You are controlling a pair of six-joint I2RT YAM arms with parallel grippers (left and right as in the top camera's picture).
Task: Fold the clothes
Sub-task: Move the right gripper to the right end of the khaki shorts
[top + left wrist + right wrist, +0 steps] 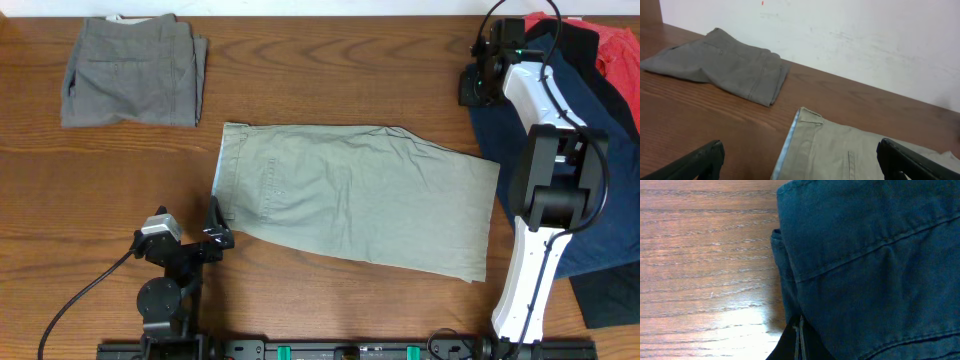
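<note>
Grey shorts (133,72): folded, beyond my left jaws. Khaki shorts (355,205): flat, fold pending, before those spread, empty jaws. Right jaws by navy shorts (600,150): shut.

The right gripper (796,342) is shut: only a dark sliver shows at six o'clock. The right arm (545,190) hides part of the navy shorts (495,130) at three o'clock.
</note>
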